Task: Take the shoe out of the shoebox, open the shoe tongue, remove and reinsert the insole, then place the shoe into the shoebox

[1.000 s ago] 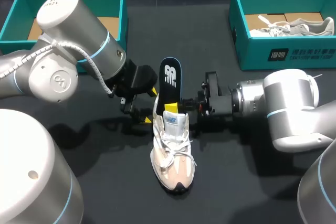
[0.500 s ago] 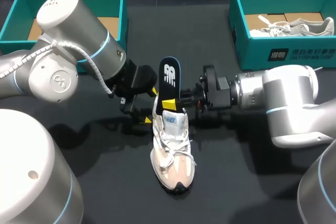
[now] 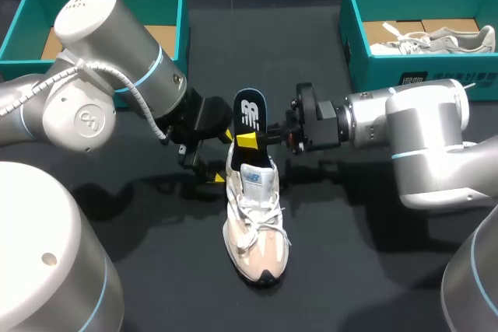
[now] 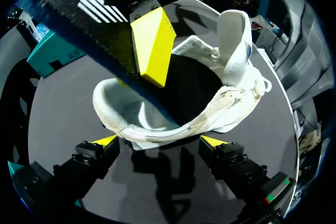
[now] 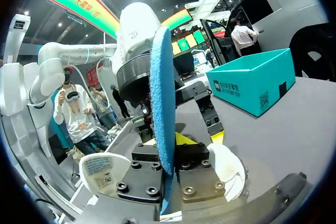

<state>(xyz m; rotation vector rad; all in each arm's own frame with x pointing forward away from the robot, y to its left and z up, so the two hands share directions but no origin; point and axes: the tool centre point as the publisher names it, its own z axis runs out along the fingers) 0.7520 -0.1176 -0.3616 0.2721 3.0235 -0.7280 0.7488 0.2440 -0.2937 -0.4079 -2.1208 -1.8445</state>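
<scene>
jaws, right gripper [image 3: 250,138]: closed on the insole [image 3: 249,110], one yellow tip on each face, pinching it part-way along its length. jaws, left gripper [image 3: 220,157]: open, both fingers on the same side of the shoe, near the heel [image 3: 255,223]; i see neither finger touching it.

position. the shoe stands upright on the table [image 3: 350,262], out of its box, between the two grippers, toe toward the robot's side. the insole stands steeply, with its lower end inside the shoe's mouth and its upper end well above the collar. the tongue [image 4: 233,40] is lifted forward, leaving the mouth open.

step in hand, my judgement: the insole exchange. this moment alone does not show whether it is on its way out or back in.

method advised:
- keep the insole in line with the shoe's length, so that its edges do not catch the collar.
- travel along the insole's own slope, not straight up or down, to avoid tipping the shoe.
- bring the left fingers around the heel and close them if the shoe starts to lift or slide.
- if reinserting, aim the leading end under the tongue toward the toe, then press the heel end flat.

count:
- shoes: two, one on the table and a second shoe [image 3: 436,40] lying in the right box [image 3: 420,83].
- insoles seen: one.
- boxes: two, the left box [image 3: 23,29] holding no shoe.
- grippers: two.
</scene>
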